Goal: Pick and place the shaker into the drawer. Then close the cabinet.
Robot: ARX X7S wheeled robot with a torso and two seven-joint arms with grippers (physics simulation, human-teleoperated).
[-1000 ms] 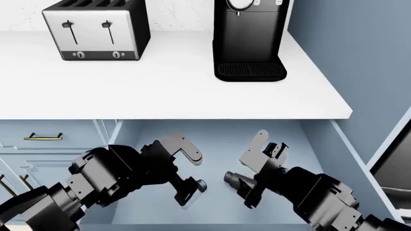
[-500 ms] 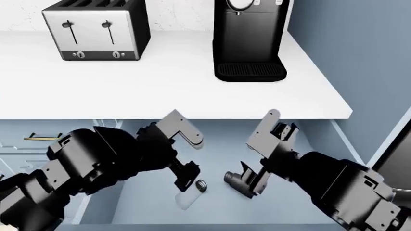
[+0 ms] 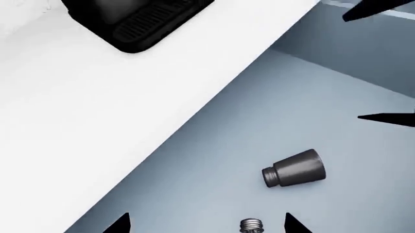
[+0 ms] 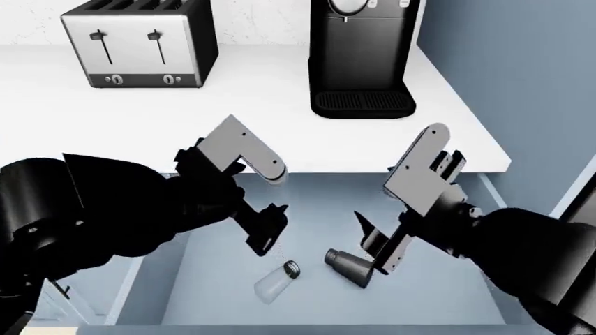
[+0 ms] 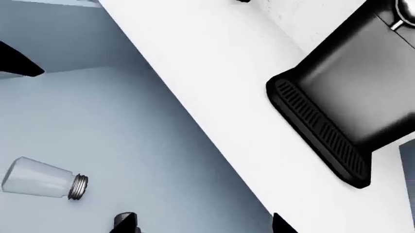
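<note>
Blue-grey drawer [image 4: 437,296] holds the shaker [image 4: 276,280] on its side, cap toward right claw [image 4: 373,241]; left claw [image 4: 265,234] sits nearer, probably just above. Both claws spread, empty.

One toaster [image 4: 139,50], one coffee machine [image 4: 363,59], two shakers — one pale [image 4: 276,283], one dark [image 4: 349,266] — one open drawer [image 4: 447,307].
</note>
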